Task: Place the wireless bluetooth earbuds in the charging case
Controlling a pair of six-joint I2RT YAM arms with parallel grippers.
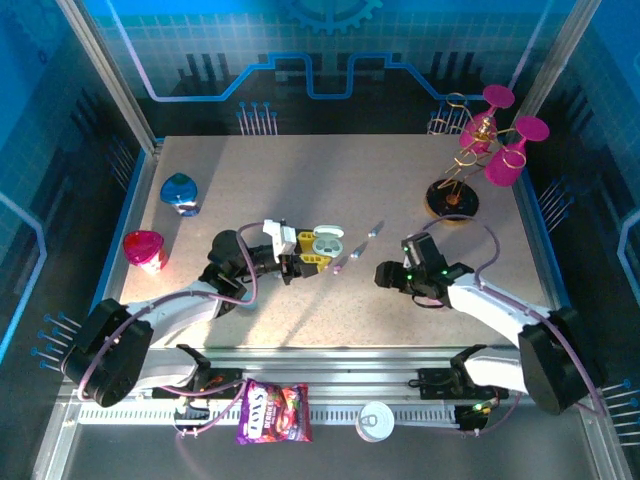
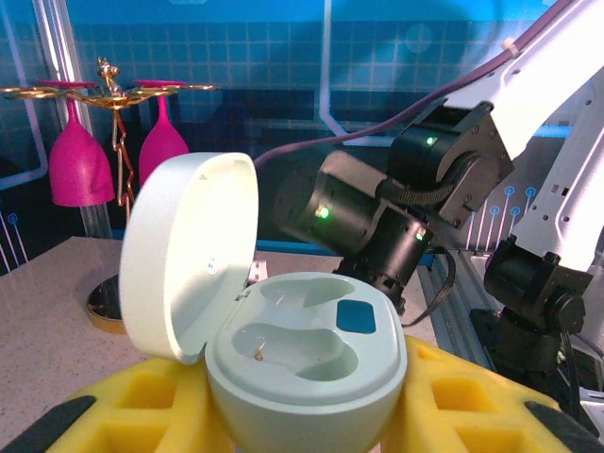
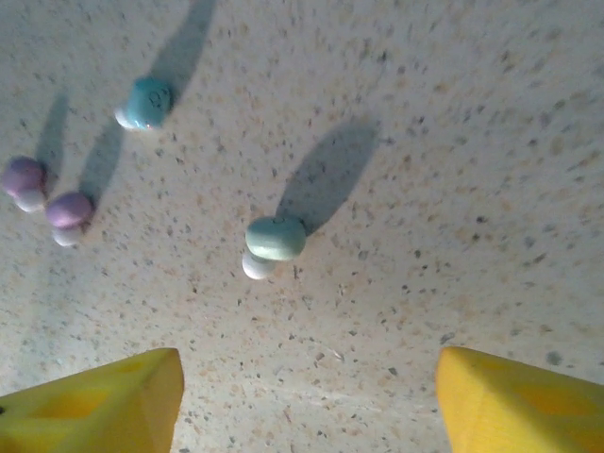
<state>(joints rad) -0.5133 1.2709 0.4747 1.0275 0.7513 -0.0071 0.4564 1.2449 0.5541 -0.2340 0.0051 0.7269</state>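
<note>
Left gripper tight around charging case

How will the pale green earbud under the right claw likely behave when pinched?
The green earbud looks tiny, smooth and rounded, so it is probably light and may slip out of the right claw. It lies loose on the flat table, so a nudge would likely roll or spin it.

open pale-green pebble-shaped plastic charging case mid-table, pale-green plastic earbud on the speckled tabletop to its right, light-blue plastic earbud and two purple plastic earbuds side by side near that one, gold wire rack of pink wine glasses far-right corner, pink plastic cup at left edge, blue plastic container behind it
</note>
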